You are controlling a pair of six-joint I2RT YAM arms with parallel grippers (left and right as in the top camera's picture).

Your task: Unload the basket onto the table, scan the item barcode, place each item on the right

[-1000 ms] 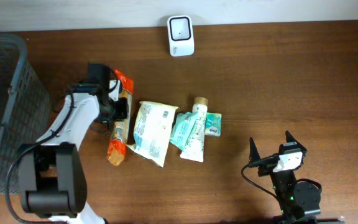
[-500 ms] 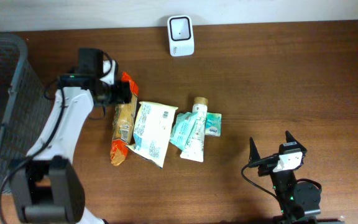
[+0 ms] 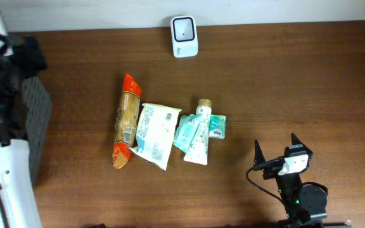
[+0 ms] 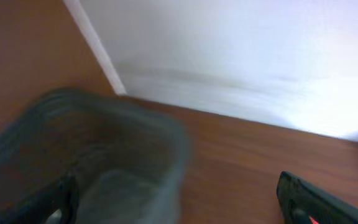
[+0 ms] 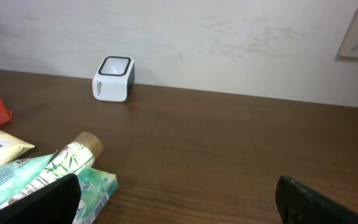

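Shows left tool and right tool spread wide, empty. Finds orange snack packet flat on surface, touching white pouch, well apart from barcode scanner.

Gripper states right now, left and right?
Left gripper: open, fingers spread wide, nothing held.
Right gripper: open, nothing held.

Smooth wooden table, glossy plastic packet

Orange pack, flat (barcode up); scanner apart
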